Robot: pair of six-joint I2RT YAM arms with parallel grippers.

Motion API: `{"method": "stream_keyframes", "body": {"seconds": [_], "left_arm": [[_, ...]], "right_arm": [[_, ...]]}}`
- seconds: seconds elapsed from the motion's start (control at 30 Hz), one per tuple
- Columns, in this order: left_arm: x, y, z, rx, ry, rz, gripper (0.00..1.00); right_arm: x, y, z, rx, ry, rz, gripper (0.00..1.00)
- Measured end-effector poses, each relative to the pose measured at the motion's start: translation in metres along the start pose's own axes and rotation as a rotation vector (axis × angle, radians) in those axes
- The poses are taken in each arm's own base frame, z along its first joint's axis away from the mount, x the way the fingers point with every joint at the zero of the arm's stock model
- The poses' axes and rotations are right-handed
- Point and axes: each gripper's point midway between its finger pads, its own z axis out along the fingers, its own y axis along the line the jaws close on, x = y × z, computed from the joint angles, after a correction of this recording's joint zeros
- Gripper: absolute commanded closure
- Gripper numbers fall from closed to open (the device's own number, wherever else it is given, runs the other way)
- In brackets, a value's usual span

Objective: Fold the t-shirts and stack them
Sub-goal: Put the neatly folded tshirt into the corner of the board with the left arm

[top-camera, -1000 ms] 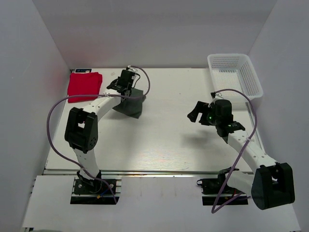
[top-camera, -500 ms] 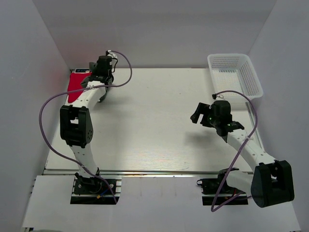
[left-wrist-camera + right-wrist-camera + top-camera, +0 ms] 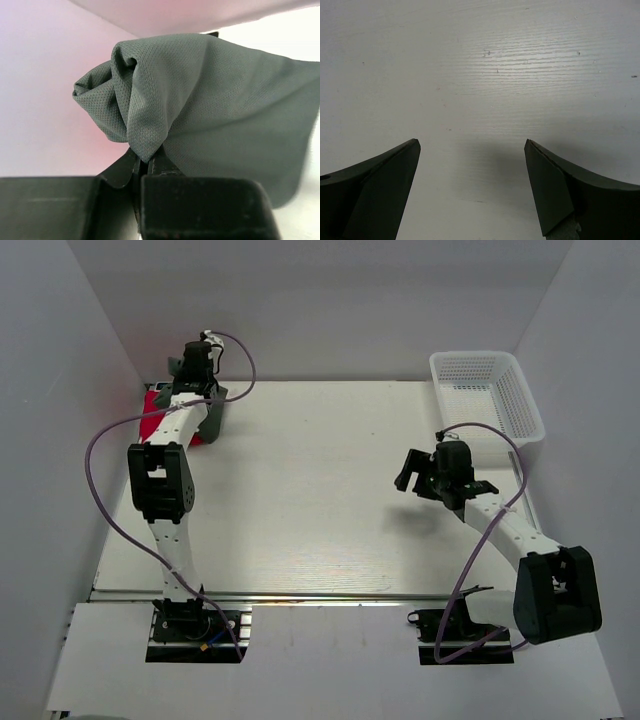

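Observation:
The dark grey-green t-shirt (image 3: 210, 95) hangs bunched from my left gripper (image 3: 145, 160), whose jaws are shut on a fold of it. In the top view the left gripper (image 3: 196, 368) is at the far left corner, and the grey-green t-shirt (image 3: 213, 416) dangles beside the arm over the red t-shirt (image 3: 156, 406). The red one lies folded on the table, mostly hidden by the arm. My right gripper (image 3: 472, 147) stands open above bare table, nothing between its fingers; in the top view the right gripper (image 3: 408, 472) is right of centre.
A white mesh basket (image 3: 487, 392) stands at the far right corner. The white walls close in on the left, the back and the right. The table (image 3: 320, 520) is white wood.
My left arm has swung left and back, carrying the grey-green t-shirt from the table's middle-left to above the red t-shirt. The right arm has shifted only slightly.

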Motion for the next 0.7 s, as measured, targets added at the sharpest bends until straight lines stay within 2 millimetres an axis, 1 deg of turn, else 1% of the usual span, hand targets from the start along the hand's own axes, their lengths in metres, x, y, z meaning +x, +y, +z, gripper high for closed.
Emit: {"method": "stream_keyframes", "body": {"seconds": [0.17,0.23,0.33,0.53,0.63,0.67,0.7], "left_arm": [[0.017,0.015,0.021,-0.011,0.034,-0.035,1.0],[0.026,0.021,0.029,-0.018,0.051,-0.051,1.0],[0.046,0.028,0.04,-0.02,0.089,-0.062,1.0],[0.074,0.032,0.06,0.005,0.131,-0.075,1.0],[0.087,0.026,0.072,0.008,0.153,-0.074,1.0],[0.09,0.024,0.076,0.008,0.16,-0.072,0.9],[0.094,0.021,0.08,0.009,0.168,-0.07,0.65]], "right_arm": [[-0.006,0.003,0.004,0.0,0.003,0.0,0.09],[-0.008,0.005,0.007,-0.007,0.009,0.0,0.09],[-0.008,0.007,0.011,-0.013,0.025,0.002,0.09],[-0.009,0.012,0.016,-0.032,0.044,0.01,0.09],[-0.009,0.014,0.018,-0.037,0.049,0.014,0.09],[-0.009,0.014,0.019,-0.039,0.052,0.015,0.09],[-0.009,0.015,0.019,-0.039,0.054,0.016,0.09]]}}
